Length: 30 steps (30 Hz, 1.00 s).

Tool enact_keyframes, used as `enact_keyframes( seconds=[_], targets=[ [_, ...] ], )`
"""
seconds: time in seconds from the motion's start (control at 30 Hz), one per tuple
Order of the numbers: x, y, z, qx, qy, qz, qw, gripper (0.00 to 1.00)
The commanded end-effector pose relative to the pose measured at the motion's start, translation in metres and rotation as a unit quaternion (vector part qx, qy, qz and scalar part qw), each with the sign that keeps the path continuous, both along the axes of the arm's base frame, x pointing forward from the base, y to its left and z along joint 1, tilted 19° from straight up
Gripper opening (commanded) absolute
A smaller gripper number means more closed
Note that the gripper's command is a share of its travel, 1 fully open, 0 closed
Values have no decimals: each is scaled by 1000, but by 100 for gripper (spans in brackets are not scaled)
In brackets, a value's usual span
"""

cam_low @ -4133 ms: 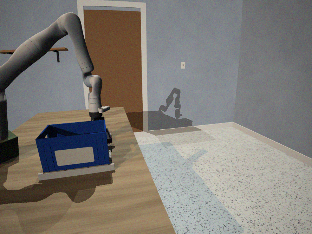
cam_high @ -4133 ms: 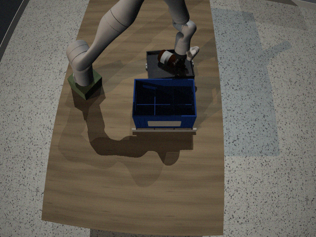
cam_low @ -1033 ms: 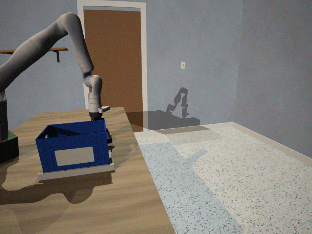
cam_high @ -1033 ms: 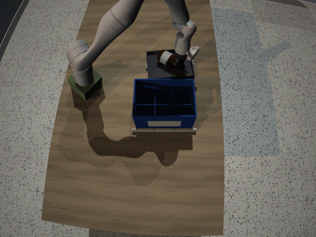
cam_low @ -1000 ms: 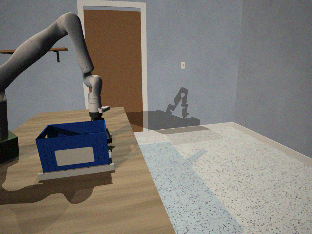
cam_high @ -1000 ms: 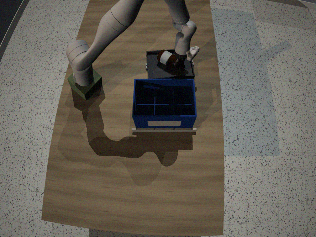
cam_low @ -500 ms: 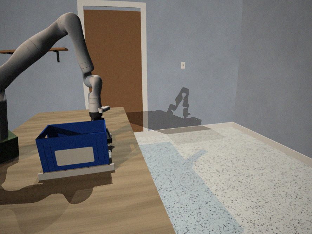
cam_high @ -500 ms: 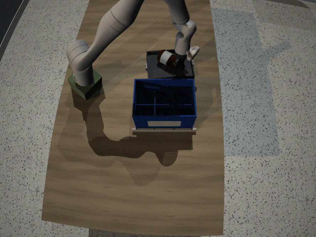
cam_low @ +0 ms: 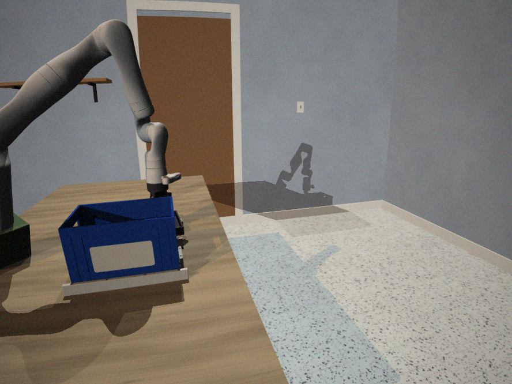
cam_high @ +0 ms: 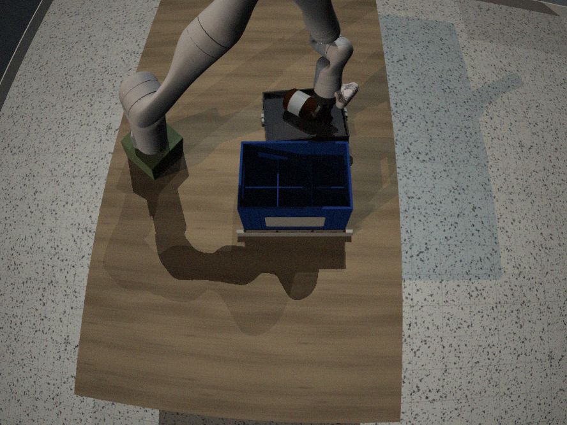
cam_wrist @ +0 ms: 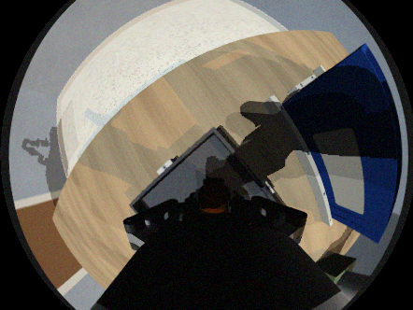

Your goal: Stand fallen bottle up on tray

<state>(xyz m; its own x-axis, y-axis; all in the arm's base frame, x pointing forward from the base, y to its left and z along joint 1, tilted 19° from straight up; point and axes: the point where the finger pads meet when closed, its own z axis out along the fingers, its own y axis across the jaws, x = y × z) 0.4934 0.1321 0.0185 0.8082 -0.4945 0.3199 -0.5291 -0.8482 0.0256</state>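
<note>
A brown bottle with a white label lies on its side on the black tray, base pointing left and its shadow on the tray under it. My gripper is shut on the bottle's neck end, coming down from above near the tray's right side. In the wrist view the dark fingers stand on either side of the bottle. In the exterior view the blue crate hides the fingers and the bottle; only a bit of the tray's rim shows.
The blue crate, with dividers inside, stands right in front of the tray on a light base strip. The arm's green pedestal is at the left. The table's right edge runs close to the tray and the crate.
</note>
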Motion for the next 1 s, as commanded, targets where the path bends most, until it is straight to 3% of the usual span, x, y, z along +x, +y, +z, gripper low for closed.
enact_keyframes(
  seconds=[0.0,0.97],
  targets=[
    [-1,0,6,-1,-1,0,1000,0],
    [-10,5,36,-2,0,0,1000,0]
  ],
)
